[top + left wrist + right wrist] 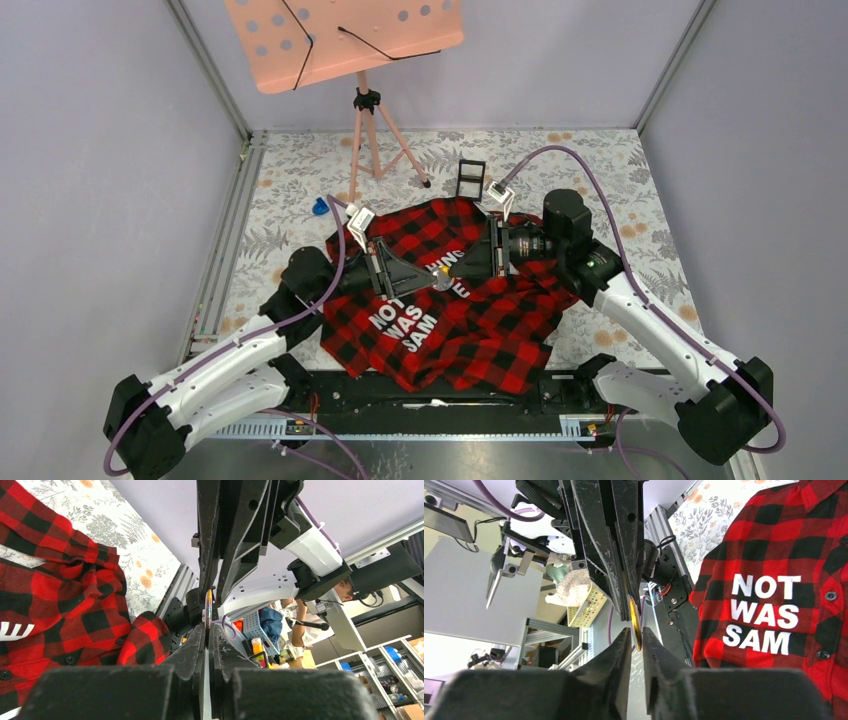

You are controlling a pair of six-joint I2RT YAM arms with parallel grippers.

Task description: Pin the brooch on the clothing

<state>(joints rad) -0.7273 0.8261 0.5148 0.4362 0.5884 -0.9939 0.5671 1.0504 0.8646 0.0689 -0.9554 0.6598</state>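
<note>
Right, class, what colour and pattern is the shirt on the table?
The shirt is red-and-black buffalo check with white letters; the right wrist view shows it best.

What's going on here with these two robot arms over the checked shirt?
The two arms meet tip to tip above the clothing, a red-and-black check shirt spread on the table. The left one holds the brooch, seen edge-on in the wrist views. The left gripper is shut on it, and the right gripper is opening on the opposite side. The brooch is up in the air, not yet pinned on.
</note>
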